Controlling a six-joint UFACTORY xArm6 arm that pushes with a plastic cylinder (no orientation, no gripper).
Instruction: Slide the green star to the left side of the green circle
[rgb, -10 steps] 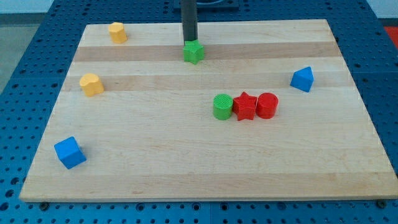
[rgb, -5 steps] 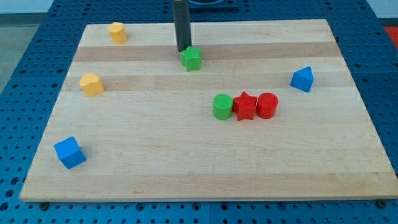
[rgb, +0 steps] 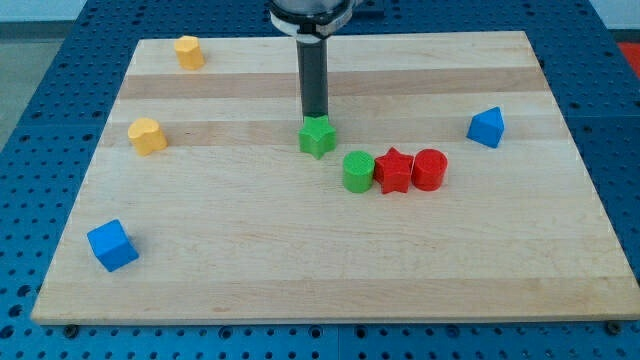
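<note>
The green star sits on the desk a little above the middle of the view, up and to the view's left of the green circle, close to it but not touching. My tip stands at the star's upper edge, right against it on the side toward the view's top, and my dark rod rises straight up from there to its mount at the view's top edge. I carry no pincer at all, only this rod, so there is nothing to spread or press together.

The green circle is the left end of a short row: the red star touches it on the view's right, and the red cylinder touches that star in turn. The green star lies above the line of this row.

Farther out, a blue block with a wedge-like shape sits near the desk's right edge, well apart from the row. At the view's left, a yellow block with a rounded top lies near the left edge at about the green star's height, and a second yellow block sits near the top left corner. A blue cube rests near the bottom left corner, tilted in its heading against the desk's edges.
</note>
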